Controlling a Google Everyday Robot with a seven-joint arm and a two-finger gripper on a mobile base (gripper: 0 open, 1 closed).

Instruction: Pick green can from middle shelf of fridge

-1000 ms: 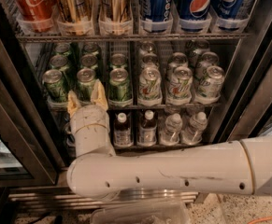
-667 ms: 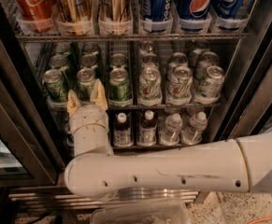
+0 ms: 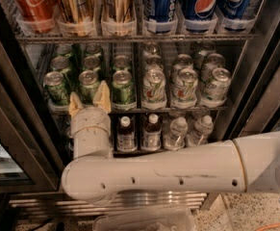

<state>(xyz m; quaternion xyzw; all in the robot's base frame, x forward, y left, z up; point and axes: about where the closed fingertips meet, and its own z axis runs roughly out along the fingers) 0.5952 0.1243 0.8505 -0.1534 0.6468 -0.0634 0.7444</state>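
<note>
The fridge (image 3: 19, 143) stands open with dark door edges. Its middle shelf (image 3: 178, 109) holds green cans on the left and white cans (image 3: 185, 86) on the right. The front green cans stand in three lanes; the middle front green can (image 3: 88, 84) is right behind my gripper. My gripper (image 3: 89, 100) is just in front of the shelf's front edge, pointing level into the fridge. Its two tan fingertips (image 3: 102, 96) are spread open, one on each side of that can's lower part. Nothing is held.
The top rack holds red, gold and blue cans (image 3: 199, 4). The lower rack holds small bottles (image 3: 151, 131). My white arm (image 3: 178, 170) crosses the lower view from the right. A ribbed steel base (image 3: 130, 198) and a clear plastic tray (image 3: 144, 220) lie below.
</note>
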